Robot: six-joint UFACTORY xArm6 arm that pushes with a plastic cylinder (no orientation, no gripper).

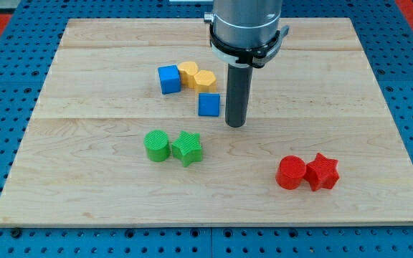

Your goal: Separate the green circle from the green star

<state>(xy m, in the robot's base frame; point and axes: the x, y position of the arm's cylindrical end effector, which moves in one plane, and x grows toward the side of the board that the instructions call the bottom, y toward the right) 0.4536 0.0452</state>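
Observation:
The green circle (157,145) and the green star (188,148) sit side by side, touching or nearly touching, left of the board's middle, circle on the view's left. My tip (235,125) is at the end of the dark rod, above and to the right of the green star, just right of a blue cube (209,104). It touches neither green block.
A second blue cube (169,79) and two yellow blocks (188,72) (204,80) cluster above the green pair. A red circle (291,173) and red star (322,172) sit together at the lower right. The wooden board (84,193) lies on a blue pegboard.

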